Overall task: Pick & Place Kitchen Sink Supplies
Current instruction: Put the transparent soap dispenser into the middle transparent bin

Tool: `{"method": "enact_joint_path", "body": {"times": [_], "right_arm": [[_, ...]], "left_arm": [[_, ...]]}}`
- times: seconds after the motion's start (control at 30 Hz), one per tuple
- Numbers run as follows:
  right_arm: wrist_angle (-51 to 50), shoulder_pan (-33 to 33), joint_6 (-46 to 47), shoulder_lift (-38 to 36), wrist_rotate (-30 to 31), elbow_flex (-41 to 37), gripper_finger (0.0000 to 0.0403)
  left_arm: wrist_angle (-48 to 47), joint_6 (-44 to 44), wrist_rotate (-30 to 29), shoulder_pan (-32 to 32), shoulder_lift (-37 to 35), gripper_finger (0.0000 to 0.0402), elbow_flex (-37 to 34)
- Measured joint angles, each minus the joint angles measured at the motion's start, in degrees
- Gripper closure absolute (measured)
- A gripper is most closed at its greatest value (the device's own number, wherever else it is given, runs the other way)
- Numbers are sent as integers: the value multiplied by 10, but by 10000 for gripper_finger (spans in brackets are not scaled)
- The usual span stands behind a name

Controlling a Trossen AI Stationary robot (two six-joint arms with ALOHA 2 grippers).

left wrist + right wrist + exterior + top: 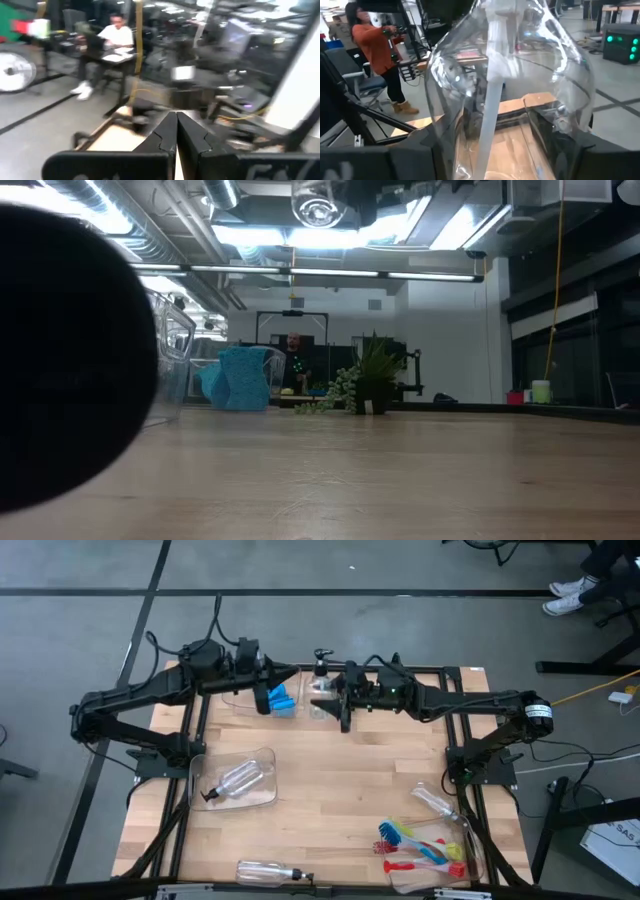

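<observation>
Pump bottle point(510, 85), clear with a black top, is gripped between the fingers of the right tool point(335, 698), which stands partly open around the bottle's body, raised over the far middle of the table point(340, 780). Blue sponge point(280, 700) sits in a clear bin point(250, 698) at the far edge, just beside the left tool point(265, 690); that tool's fingers are pressed together and hold nothing. A second pump bottle point(235, 782) lies on its side inside another clear bin point(268, 765) at the left of the table.

Judged partly complete: several items binned, one in transit. Outstanding: a third pump bottle point(270, 871) lying loose at the near edge. Another clear bottle point(435, 803) is lying near the right side; whether it lies in a container cannot be told. The brushes point(420, 848), red, blue and yellow-green, heaped at the near right, are in a clear bin.
</observation>
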Motion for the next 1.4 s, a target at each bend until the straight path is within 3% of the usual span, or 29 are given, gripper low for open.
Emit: {"method": "enact_joint_path", "body": {"times": [0.27, 0.5, 1.03, 1.13, 1.23, 1.4], "right_arm": [[0, -7, 9, 0, -3, 0, 178], [-1, -4, 9, 0, -3, 0, 178], [0, 11, 15, 1, -11, 0, 178], [3, 12, 12, 1, -20, 0, 178], [17, 20, 4, 0, -67, 1, 178], [29, 32, -8, 0, -67, 1, 178]], "left_arm": [[125, -15, 61, -36, 53, 400, 0], [172, -45, 97, -21, 94, 400, 0], [108, -37, 114, 32, 77, 400, 1], [77, -29, 86, 37, 65, 400, 1], [53, -18, 34, 43, 61, 400, -1], [44, -14, 40, 53, 58, 400, -1]]}}
